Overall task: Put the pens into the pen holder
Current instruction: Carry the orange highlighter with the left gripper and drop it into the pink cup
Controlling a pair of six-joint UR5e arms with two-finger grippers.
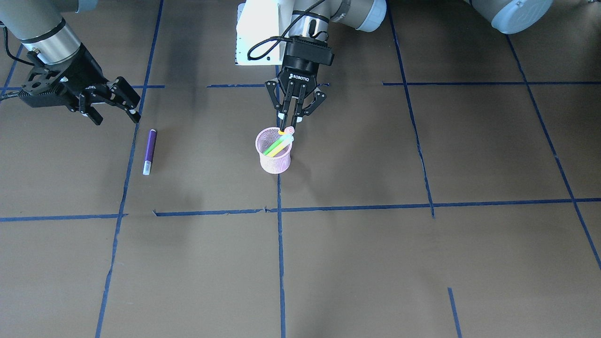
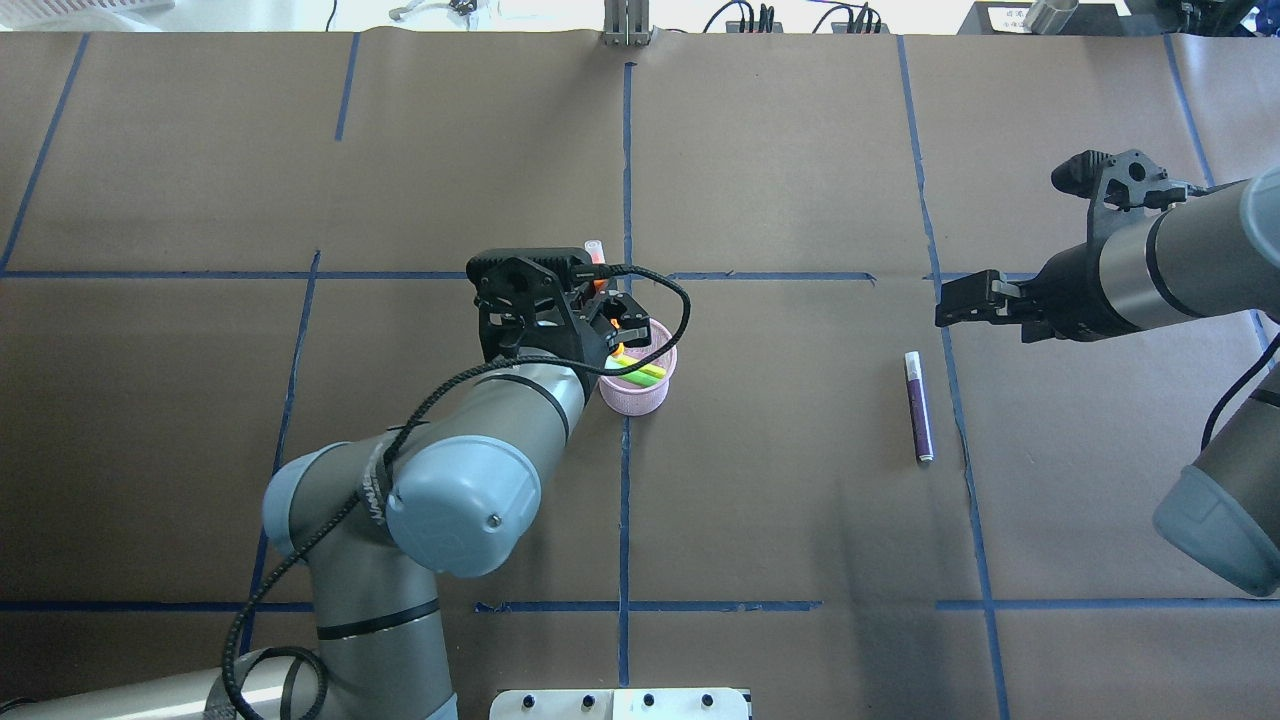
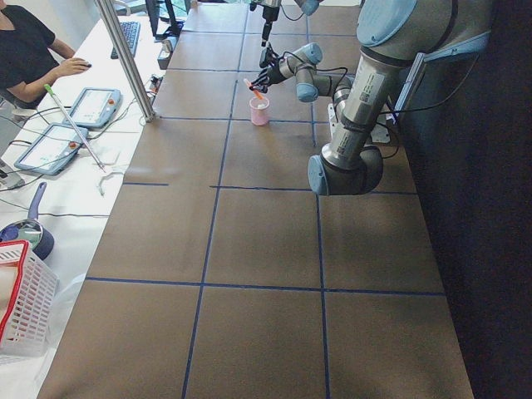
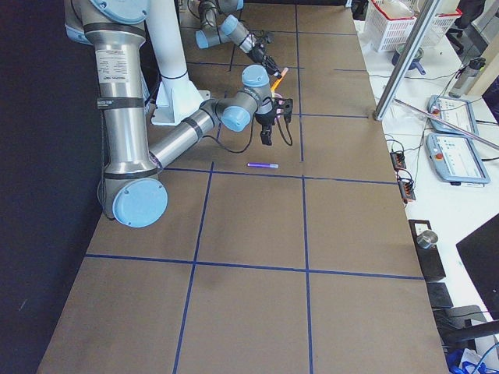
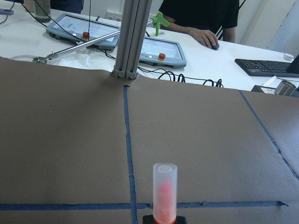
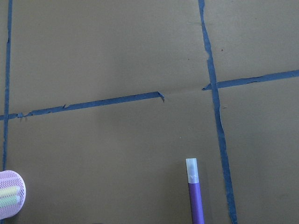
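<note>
pink wire-mesh round pen holder (image 1: 273,159): upright at the middle of the brown paper-covered table (image 1: 422,263), just beside a blue tape line (image 1: 280,244); contains one bright green pen (image 1: 273,146) and one yellow-green pen (image 1: 281,146), both leaning inside. short thick orange pen with pale translucent cap (image 5: 165,191): clamped in the left gripper (image 1: 287,123), fingers closed on its barrel, slanted just over the holder's rim; whether its lower end is inside cannot be told. short thick purple pen with pale cap (image 1: 150,149): lying flat on the table, well apart from the holder, on the right arm's side. handling, judged: light, stiff, smooth round plastic, likely to roll or slip; best pinched across mid-barrel, jaws square to its length. holder judged light and easily tipped by a knock. right gripper (image 1: 117,117): fingers spread, nothing held, hovers near the purple pen, wrist slanted toward the table. left arm: reaches forward from the base, wrist steeply tilted at the holder.
</note>
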